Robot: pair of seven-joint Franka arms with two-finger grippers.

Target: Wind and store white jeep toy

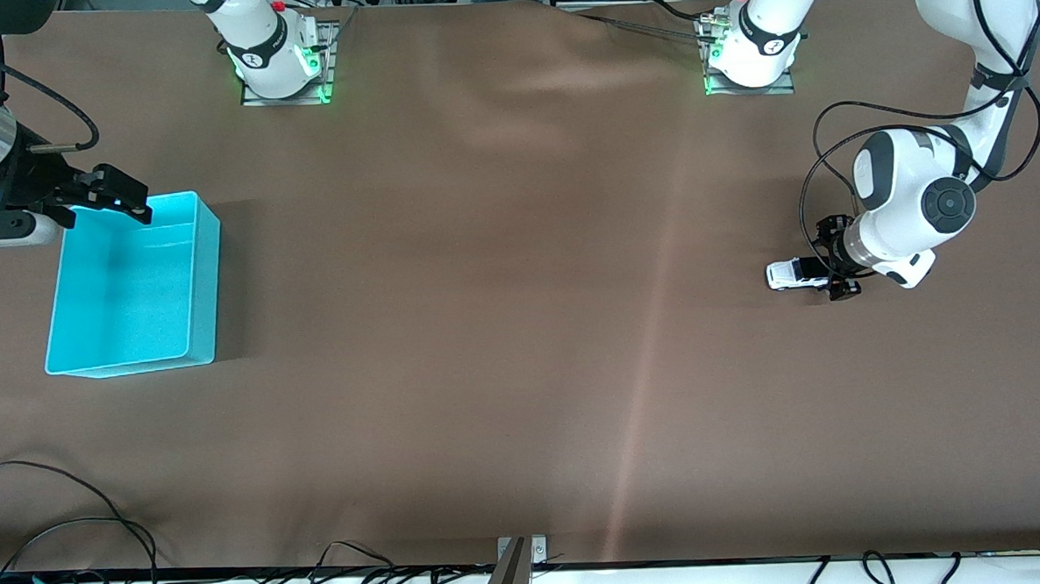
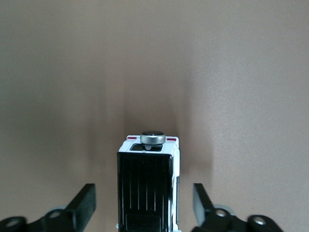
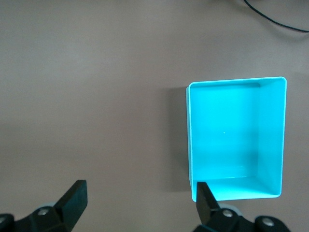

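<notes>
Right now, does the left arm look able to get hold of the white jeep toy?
Probably yes. The left hand is down at the white jeep toy, one finger on each side, gaps showing, not yet gripping. Nothing else stands near it.

Even overhead light, soft shadows, faint glare

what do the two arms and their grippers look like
Both arms are glossy white with dark grey joint bands and black cables looping alongside. The left gripper and the right gripper are black with wedge-shaped fingers. Green lights glow at both bases; a blue light shows near the right wrist.
</notes>
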